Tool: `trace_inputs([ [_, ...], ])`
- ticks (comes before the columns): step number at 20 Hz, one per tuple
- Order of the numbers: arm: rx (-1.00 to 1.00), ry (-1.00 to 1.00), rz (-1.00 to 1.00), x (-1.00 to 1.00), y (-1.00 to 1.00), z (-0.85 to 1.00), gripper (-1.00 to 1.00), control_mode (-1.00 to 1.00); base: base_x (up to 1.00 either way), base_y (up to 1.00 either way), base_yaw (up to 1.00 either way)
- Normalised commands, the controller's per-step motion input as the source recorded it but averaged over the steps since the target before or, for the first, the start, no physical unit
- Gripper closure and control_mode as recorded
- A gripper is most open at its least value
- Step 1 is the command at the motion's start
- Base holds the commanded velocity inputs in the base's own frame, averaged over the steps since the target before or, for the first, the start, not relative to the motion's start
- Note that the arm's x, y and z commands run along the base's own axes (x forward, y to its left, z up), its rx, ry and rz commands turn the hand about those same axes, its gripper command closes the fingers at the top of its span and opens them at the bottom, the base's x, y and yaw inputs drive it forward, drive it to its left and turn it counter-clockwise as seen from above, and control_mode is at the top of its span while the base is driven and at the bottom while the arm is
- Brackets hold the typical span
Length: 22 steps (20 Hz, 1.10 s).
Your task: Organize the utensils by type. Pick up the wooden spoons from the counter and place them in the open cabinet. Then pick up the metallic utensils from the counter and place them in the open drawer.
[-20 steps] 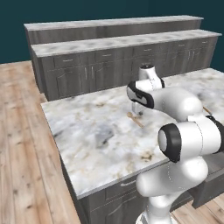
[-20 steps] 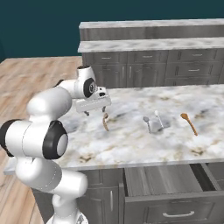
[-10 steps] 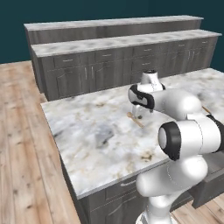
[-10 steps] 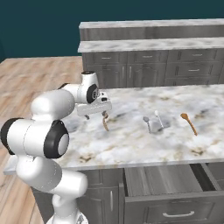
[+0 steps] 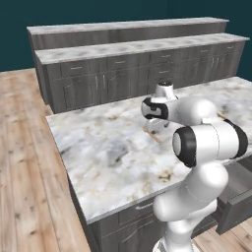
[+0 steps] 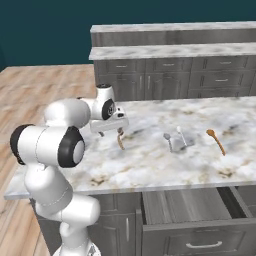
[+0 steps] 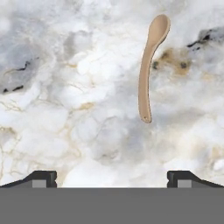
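In the left base view the gripper [image 5: 153, 127] hangs low over the counter [image 5: 103, 147]. In the right base view a wooden spoon [image 6: 120, 139] lies just under it, metallic utensils [image 6: 177, 141] and another spoon [image 6: 216, 140] farther right, above the open drawer [image 6: 192, 207]. In the hand view the fingers [image 7: 41, 178] stand wide apart, empty, the spoon flat on the marble ahead.

Arm [image 6: 75, 112] low, jaws wide apart
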Motion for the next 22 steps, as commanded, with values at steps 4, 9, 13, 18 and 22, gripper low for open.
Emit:
trace_inputs([
  [4,0.0,0.0,0.0,0.29,0.0,-0.29,-1.0,-1.0,0.0,0.0,0.0],
  [9,0.0,0.01,0.0,0.27,0.0,-0.29,-1.0,-1.0,0.0,0.0,0.0],
  [13,0.0,0.08,0.0,0.29,0.0,-0.24,-1.0,-1.0,0.0,0.0,0.0],
  [18,0.0,0.06,0.0,0.29,0.0,-0.23,-1.0,-1.0,0.0,0.0,0.0],
  [22,0.0,0.01,0.0,0.16,0.0,-0.25,-1.0,-1.0,0.0,0.0,0.0],
])
